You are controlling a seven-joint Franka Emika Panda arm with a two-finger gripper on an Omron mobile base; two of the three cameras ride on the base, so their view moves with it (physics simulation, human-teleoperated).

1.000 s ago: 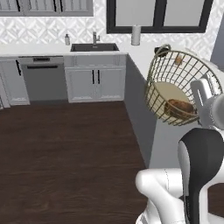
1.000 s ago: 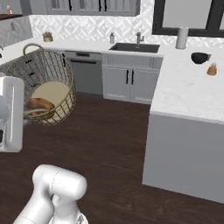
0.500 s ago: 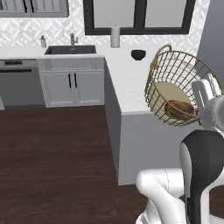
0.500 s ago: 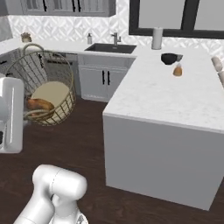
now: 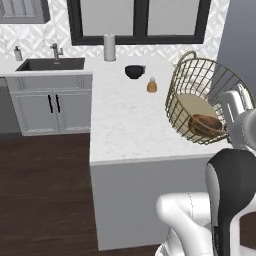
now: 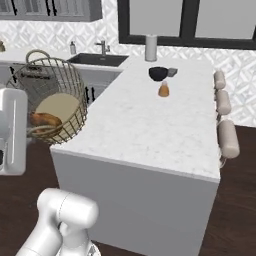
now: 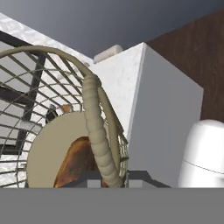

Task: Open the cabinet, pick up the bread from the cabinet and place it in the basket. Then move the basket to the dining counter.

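Left base view gives us the basket (image 5: 200, 102) carried tilted but roughly upright in the air at the near right corner of the dining counter (image 5: 125, 125), its open mouth facing up and toward us and its tan base seen inside at the bottom. We see the bread (image 5: 205, 125) lying inside it against the lower wire wall, a brown loaf resting on the base. In the hand view our gripper (image 7: 107, 180) is clamped on the basket's thick ribbed handle, which rises between the fingertips and arches over the loaf. From the right base view we see the basket hanging off the counter's left edge, above the dark wood floor (image 6: 235, 210). Farther along the marble top stand a small orange bottle (image 6: 163, 90) and a black bowl (image 6: 158, 73), well apart from the basket.
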